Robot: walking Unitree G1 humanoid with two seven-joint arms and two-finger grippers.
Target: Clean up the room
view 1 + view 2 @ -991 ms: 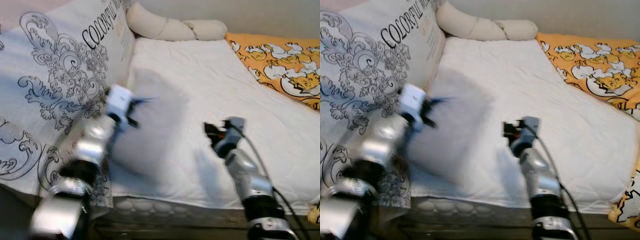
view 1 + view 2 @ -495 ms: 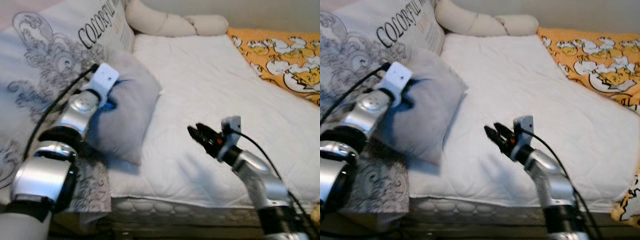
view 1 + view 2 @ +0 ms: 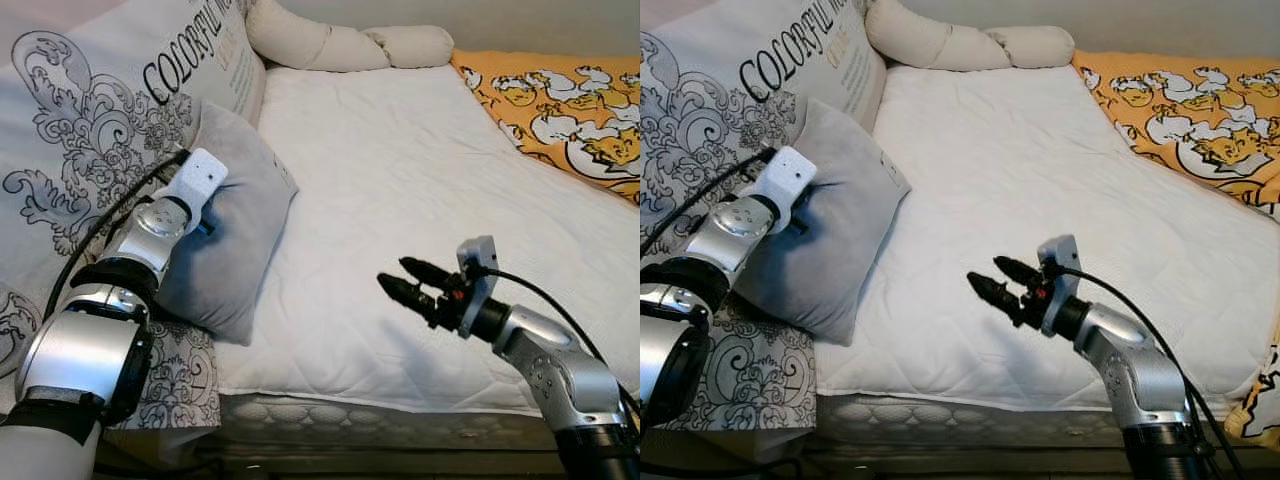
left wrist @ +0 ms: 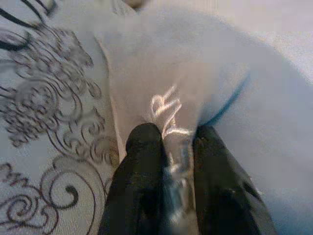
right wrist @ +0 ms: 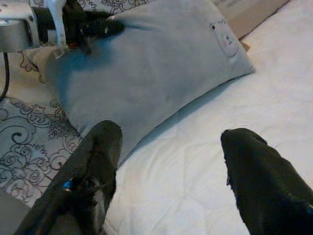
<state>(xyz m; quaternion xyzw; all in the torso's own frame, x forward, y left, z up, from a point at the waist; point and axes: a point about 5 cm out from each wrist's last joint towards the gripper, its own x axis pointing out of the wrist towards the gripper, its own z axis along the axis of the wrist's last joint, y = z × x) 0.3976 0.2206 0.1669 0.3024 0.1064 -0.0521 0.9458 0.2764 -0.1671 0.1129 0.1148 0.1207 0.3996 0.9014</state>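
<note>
A grey pillow (image 3: 240, 215) leans on a big white cushion printed with grey scrolls (image 3: 90, 130) at the left edge of the bed. My left gripper (image 4: 178, 134) is shut on a fold of fabric at the grey pillow's (image 4: 205, 63) near edge. In the head view its wrist (image 3: 200, 180) covers the fingers. My right gripper (image 3: 405, 282) hovers open above the white mattress (image 3: 400, 150) near its front edge, pointing left toward the grey pillow (image 5: 161, 73). Nothing is between its fingers (image 5: 105, 147).
An orange blanket with duck prints (image 3: 560, 100) covers the bed's right side. A beige knotted bolster (image 3: 340, 45) lies at the head of the bed. The mattress front edge (image 3: 380, 415) runs just below my right arm.
My left arm has pulled the grey pillow left, up against the printed cushion. My right gripper has risen and turned to point left.
</note>
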